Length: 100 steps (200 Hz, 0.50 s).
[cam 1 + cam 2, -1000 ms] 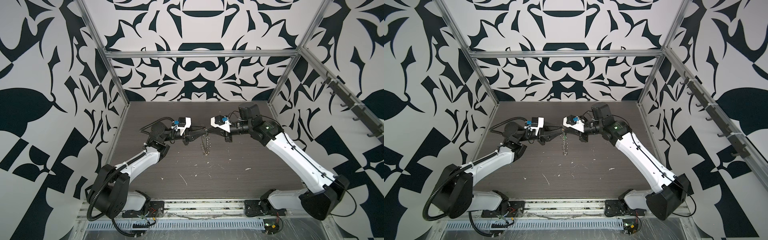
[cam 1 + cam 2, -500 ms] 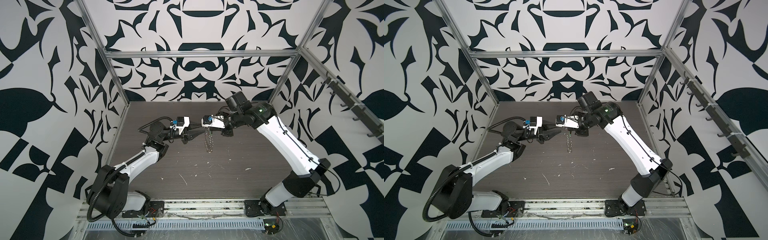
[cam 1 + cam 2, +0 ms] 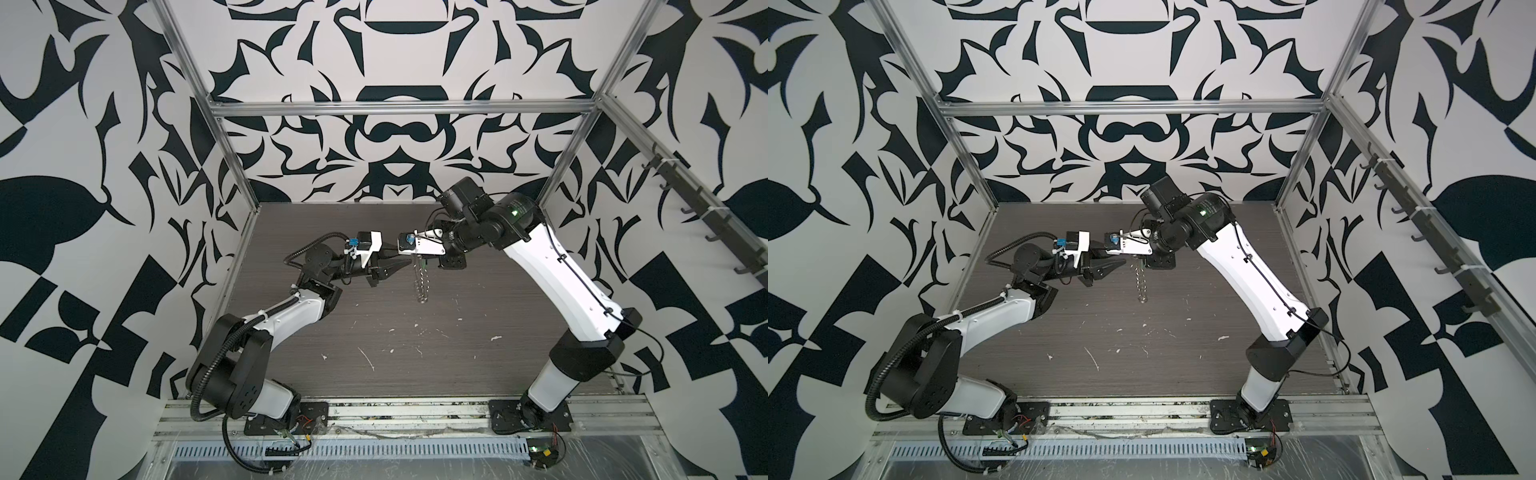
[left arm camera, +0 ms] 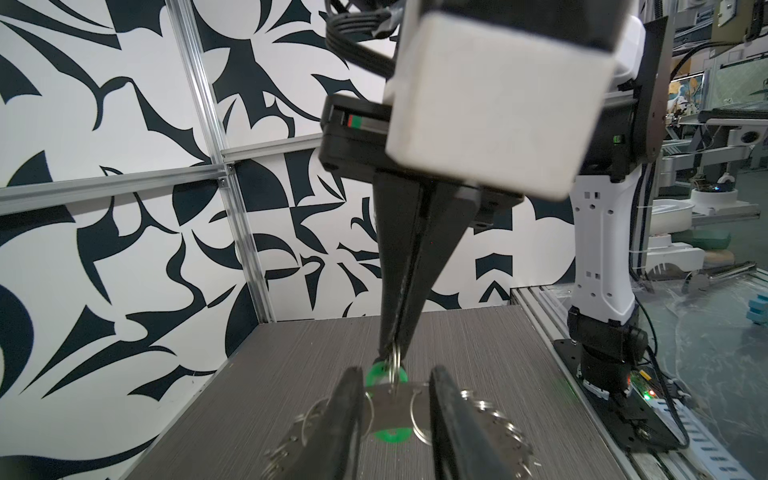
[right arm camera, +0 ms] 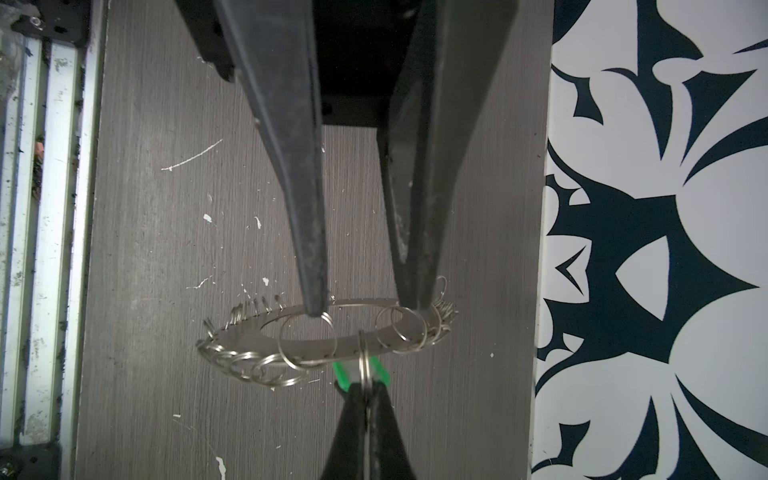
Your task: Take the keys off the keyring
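The keyring (image 3: 420,282) (image 3: 1140,284), a flat grey disc fringed with silver wire loops, hangs edge-on above the table between both grippers. My right gripper (image 5: 365,386) (image 4: 392,359) is shut on the green key (image 5: 341,374) (image 4: 390,435) and on the wire loop that ties it to the disc's top rim. My left gripper (image 4: 395,372) (image 5: 365,309) has its jaws partly apart. Its fingertips (image 5: 316,309) rest against the keyring (image 5: 241,332) (image 4: 399,409), one on each side of that loop. Nothing is clamped between them.
The dark wood-grain table (image 3: 415,353) carries white scratches and flecks. An aluminium rail (image 3: 395,411) runs along its front edge, and patterned walls close in the other sides. A bar of hooks (image 3: 706,216) is fixed to the right wall.
My right arm has lifted its elbow high and swung its wrist toward the back, keeping its grip. The keyring stays hanging in almost the same spot, and the left arm has hardly moved.
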Available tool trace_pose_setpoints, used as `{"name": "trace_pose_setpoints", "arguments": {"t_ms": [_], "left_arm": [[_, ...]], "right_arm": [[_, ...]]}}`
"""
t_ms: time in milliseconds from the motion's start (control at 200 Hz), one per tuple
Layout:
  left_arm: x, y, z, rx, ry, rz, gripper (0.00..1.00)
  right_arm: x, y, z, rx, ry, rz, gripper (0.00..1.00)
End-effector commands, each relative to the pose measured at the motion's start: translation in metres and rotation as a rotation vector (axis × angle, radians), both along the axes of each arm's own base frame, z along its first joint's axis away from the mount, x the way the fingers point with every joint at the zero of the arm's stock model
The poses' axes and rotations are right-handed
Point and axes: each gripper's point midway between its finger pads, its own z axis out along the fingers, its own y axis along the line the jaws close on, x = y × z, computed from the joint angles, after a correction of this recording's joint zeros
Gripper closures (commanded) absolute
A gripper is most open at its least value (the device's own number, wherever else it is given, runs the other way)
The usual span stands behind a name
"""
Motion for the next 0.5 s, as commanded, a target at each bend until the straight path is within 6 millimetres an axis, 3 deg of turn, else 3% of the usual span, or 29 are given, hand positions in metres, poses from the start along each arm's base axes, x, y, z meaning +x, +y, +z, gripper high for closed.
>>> {"name": "trace_pose_setpoints", "arguments": {"t_ms": [0,495], "left_arm": [[-0.0002,-0.0018,0.0082,-0.032,-0.026,-0.007,0.69],[0.0037,-0.0076,0.0071,-0.038,-0.021,-0.018,0.74]], "right_arm": [[-0.0027,0.0009,0.0153,0.004,-0.039,0.005,1.0],[0.0016,0.0057,0.0145,-0.038,-0.053,-0.012,1.0]]}}
